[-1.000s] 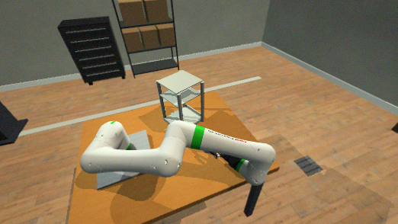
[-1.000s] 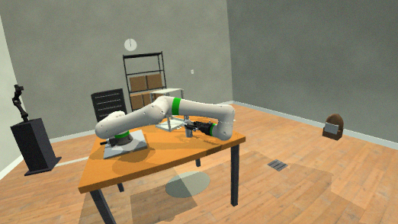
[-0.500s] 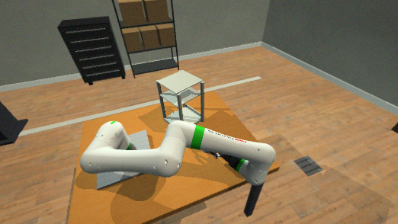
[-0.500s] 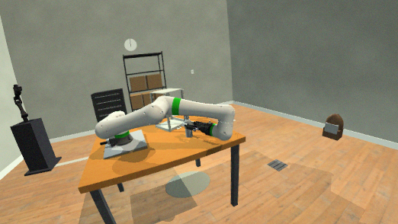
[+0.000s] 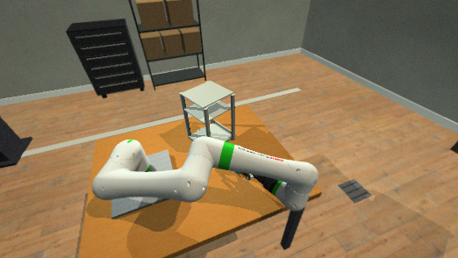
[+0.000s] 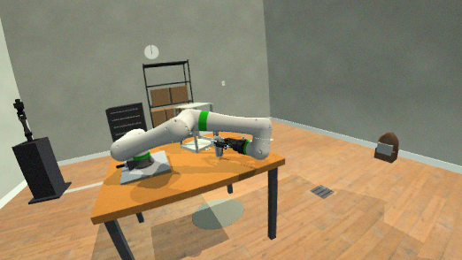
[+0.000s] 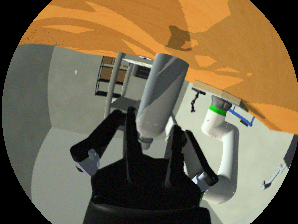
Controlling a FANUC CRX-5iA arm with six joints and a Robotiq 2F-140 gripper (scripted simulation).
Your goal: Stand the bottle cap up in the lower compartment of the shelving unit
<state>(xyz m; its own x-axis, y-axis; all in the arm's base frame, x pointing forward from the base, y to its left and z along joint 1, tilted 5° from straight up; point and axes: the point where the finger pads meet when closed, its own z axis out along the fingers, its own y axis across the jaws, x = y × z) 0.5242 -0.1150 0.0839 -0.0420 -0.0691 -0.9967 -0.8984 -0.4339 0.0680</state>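
1. Standing at the far left of the exterior view, a dark pedestal [image 6: 41,165] carries a small black figure [image 6: 22,119], well apart from the orange table [image 6: 146,201].
2. On the table's left part, a grey base plate [image 6: 133,178] bears the white arm [image 6: 173,128], which has green bands at its joints.
3. Behind the table, a black drawer cabinet [image 5: 105,54] and a tall black rack [image 5: 200,39] with brown cardboard boxes [image 5: 172,41] stand against the grey wall, under a round wall clock [image 6: 151,51].
4. At the table's far edge, the small grey shelving unit [image 5: 232,115] stands with its open front toward the arm; the arm's elbow passes just in front of it and covers part of its lower compartment in the top view.
5. To the right of the unit, the gripper [image 6: 220,143] is closed on the grey bottle [image 7: 160,96], holding it near the table's right side; in the wrist view the black fingers press both of its sides.
6. Whether the bottle's base touches the table cannot be told.
7. Small dark and red lettering runs along the forearm [image 5: 263,157], too small to read.
8. On the wooden floor to the right lie a dark floor grate [image 5: 354,190] and, by the far wall, a brown arched object [image 6: 387,147].
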